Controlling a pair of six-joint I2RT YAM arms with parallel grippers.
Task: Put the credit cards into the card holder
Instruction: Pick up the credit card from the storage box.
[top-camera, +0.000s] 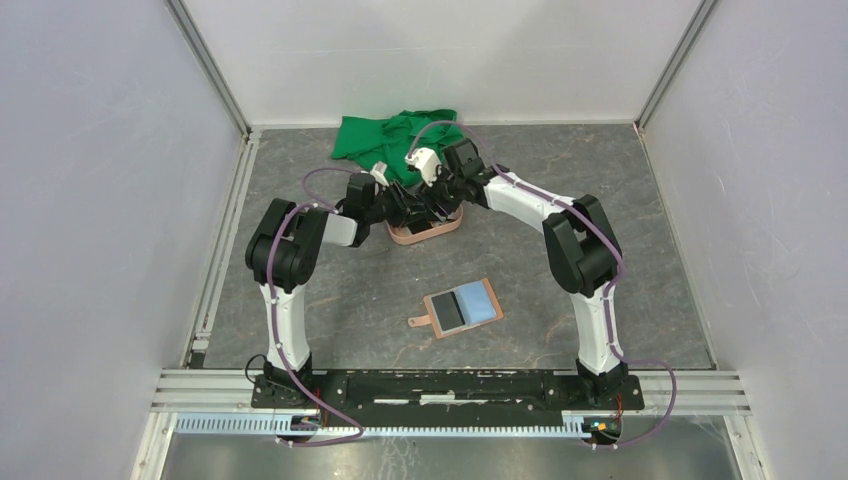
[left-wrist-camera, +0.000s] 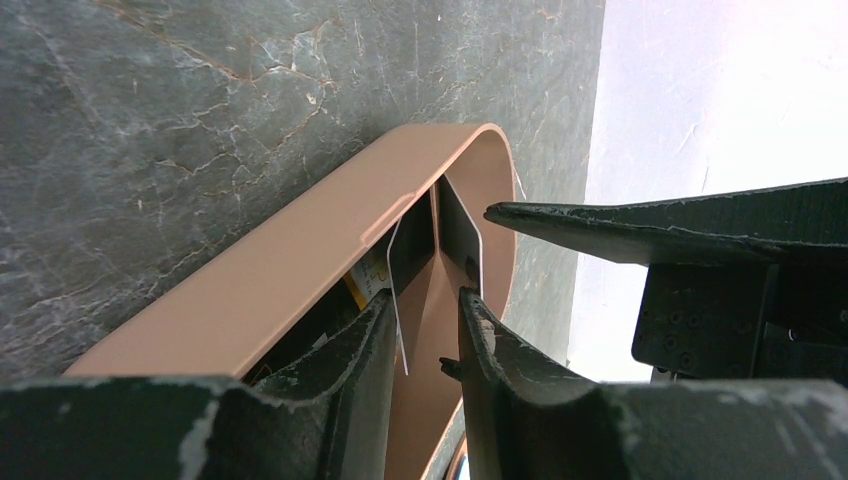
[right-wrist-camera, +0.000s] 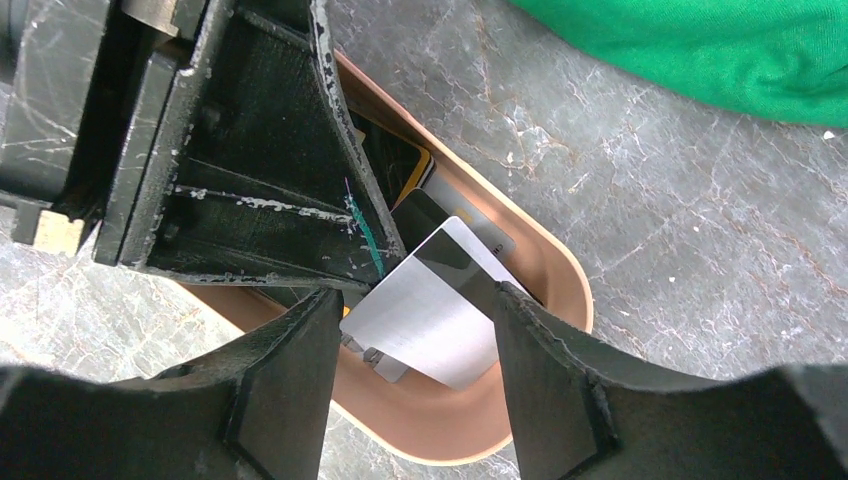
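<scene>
A: Card holder (top-camera: 463, 308), position?
B: Open flat on the tabletop (top-camera: 620, 230), nearer the arm bases than the tray, tab pointing toward the left arm's side. 1 dark card (top-camera: 448, 311) and 1 light blue card (top-camera: 481, 302) lie side by side on it.
A: Other cards?
B: In the salmon tray (top-camera: 449, 225), farther back. The right wrist view shows a silver card (right-wrist-camera: 430, 325) with a dark stripe, tilted over other cards in there.
A: Left hand (left-wrist-camera: 428, 300)?
B: Tips inside the tray, gap narrow. An upright card (left-wrist-camera: 411, 250) stands in line with that gap, close to 1 finger. Clamped or not: cannot tell.
A: Right hand (right-wrist-camera: 418, 293)?
B: Spread wide over the tray, 1 finger on each side of the silver card. Contact with the card unclear.
A: Surroundings?
B: Green cloth (top-camera: 392, 135) bunched at the far edge, just beyond the tray.
</scene>
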